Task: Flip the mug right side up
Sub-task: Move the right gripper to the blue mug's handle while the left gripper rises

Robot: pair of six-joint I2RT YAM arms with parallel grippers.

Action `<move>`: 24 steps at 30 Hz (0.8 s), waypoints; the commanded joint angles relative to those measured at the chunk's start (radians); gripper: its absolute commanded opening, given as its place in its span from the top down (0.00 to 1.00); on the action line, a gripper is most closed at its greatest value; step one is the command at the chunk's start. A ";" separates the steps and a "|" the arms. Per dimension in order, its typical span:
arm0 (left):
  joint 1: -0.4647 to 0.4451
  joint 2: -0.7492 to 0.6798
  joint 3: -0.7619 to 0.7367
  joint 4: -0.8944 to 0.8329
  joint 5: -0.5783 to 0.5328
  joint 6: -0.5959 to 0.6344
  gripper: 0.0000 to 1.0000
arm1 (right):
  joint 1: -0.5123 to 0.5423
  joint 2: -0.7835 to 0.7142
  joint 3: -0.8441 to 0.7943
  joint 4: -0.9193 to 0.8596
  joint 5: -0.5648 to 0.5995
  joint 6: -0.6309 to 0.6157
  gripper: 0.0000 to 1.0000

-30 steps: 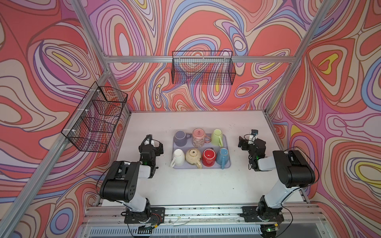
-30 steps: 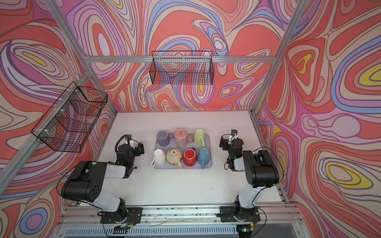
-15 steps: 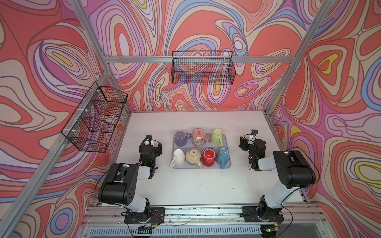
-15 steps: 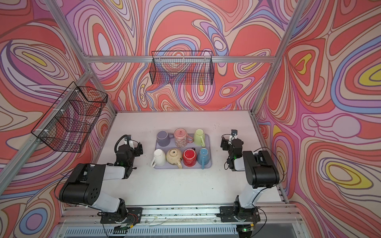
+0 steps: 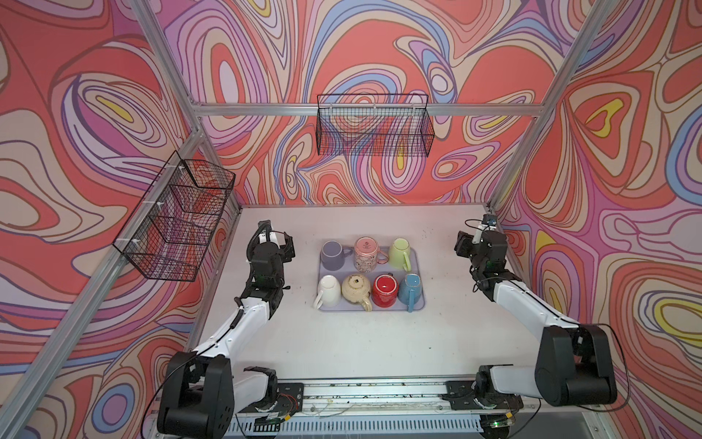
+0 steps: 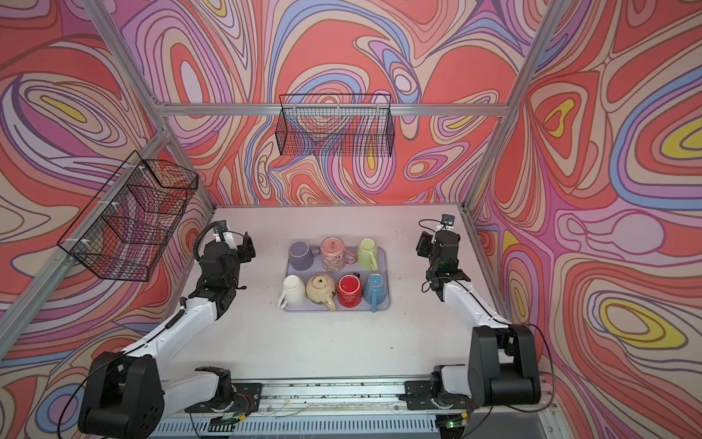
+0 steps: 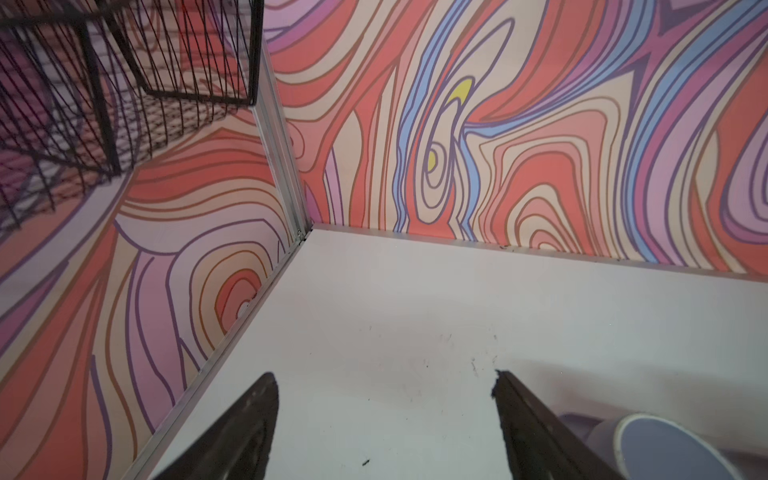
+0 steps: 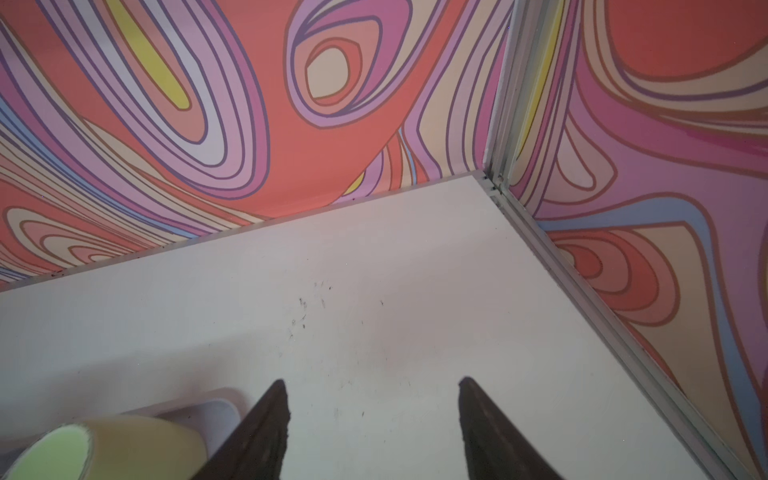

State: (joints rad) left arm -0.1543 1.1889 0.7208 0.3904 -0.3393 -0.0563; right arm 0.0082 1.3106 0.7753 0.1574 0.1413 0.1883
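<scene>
Seven mugs stood on the lavender tray [image 5: 416, 264], and which one the task meant could not be told. The tray's back row held the purple mug [image 5: 331, 254], the pink patterned mug [image 5: 366, 252] and the light green mug [image 5: 400, 252]. Its front row held the white mug [image 5: 329, 290], the cream mug [image 5: 356, 289], the red mug [image 5: 385, 290] and the blue mug [image 5: 412, 289]. Most showed a flat base upward and so read as upside down; the blue one's top was too small to judge. None had shifted on the tray since a second earlier, nor had the tray moved on the white table [image 5: 361, 342].

What had changed was the arms. Both had unfolded, their big elbow joints sinking toward the front rail and their wrists raised higher alongside the tray. The left gripper [image 7: 383, 374] hovered off the tray's left side, near the purple mug, whose base edged into the left wrist view. Its jaws stood apart with only bare table between them. The right gripper [image 8: 372, 379] hung off the tray's right side, near the light green mug, and was likewise released and empty.

By my reading the task had barely begun. The arms were only reaching out, no mug was touched, and neither gripper yet pointed inward at one.
</scene>
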 commanded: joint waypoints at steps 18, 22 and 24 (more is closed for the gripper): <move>-0.211 -0.018 0.308 -0.665 0.548 0.055 0.20 | 0.311 -0.386 0.126 -0.836 -0.105 0.310 0.43; -0.212 -0.035 0.248 -0.591 0.609 0.037 0.19 | 0.463 -0.399 0.072 -0.842 -0.052 0.376 0.44; -0.211 -0.028 0.244 -0.591 0.610 0.036 0.19 | 0.556 -0.378 0.043 -0.824 -0.003 0.409 0.43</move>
State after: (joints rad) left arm -0.3634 1.1782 0.9638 -0.2283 0.1959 -0.0227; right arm 0.4835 0.9150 0.8570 -0.6273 0.0830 0.5236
